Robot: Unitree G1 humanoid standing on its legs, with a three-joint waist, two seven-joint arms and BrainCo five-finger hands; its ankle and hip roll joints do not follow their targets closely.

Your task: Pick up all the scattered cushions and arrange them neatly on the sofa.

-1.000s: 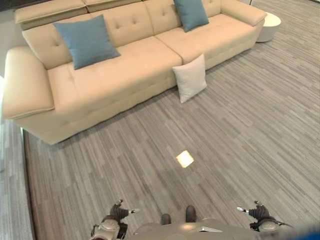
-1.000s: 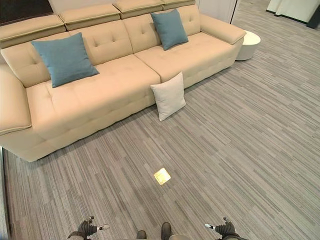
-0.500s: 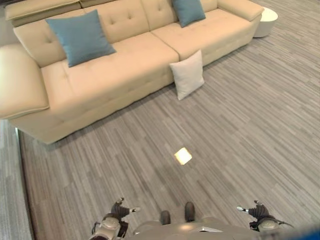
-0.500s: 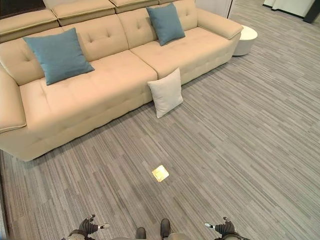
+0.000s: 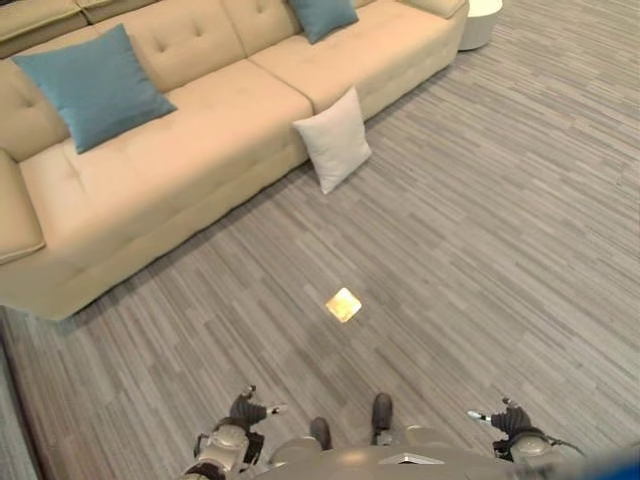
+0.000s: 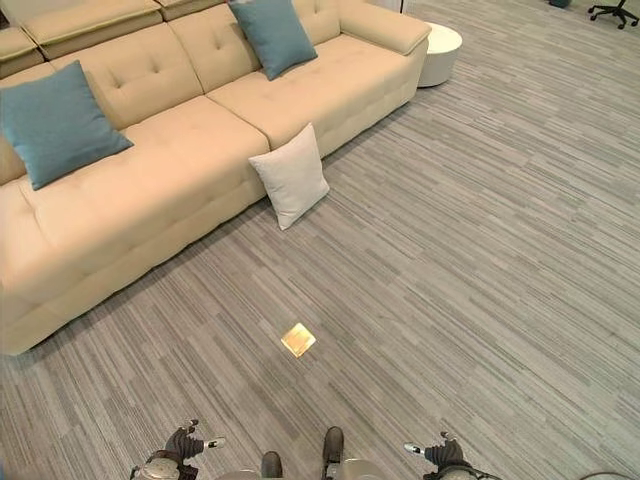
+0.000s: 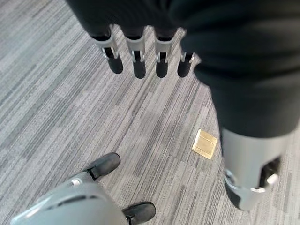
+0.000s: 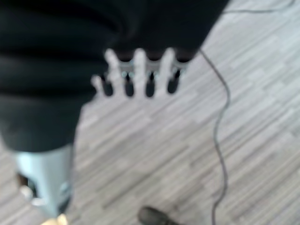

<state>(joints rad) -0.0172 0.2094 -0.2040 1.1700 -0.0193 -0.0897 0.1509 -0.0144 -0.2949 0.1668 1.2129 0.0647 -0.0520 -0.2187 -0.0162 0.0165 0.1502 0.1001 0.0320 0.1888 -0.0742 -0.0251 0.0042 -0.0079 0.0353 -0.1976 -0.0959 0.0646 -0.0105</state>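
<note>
White cushion (image 6: 291, 176) propped tilted against sofa (image 6: 150, 190) front, well ahead, slightly left; left hand (image 7: 140, 56) nearer; right hand (image 8: 140, 70) likewise relaxed, empty

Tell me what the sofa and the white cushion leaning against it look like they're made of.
The sofa looks like smooth cream leather or faux leather: tufted, with a slight sheen. The white cushion looks like matte woven fabric, soft and stuffed; the exact cloth is unclear.

A lounge, perhaps in an office: a long cream sofa (image 6: 200, 130) with blue cushions (image 6: 55, 122), striped grey carpet (image 6: 480, 260), and what looks like an office chair's base (image 6: 612, 10).
</note>
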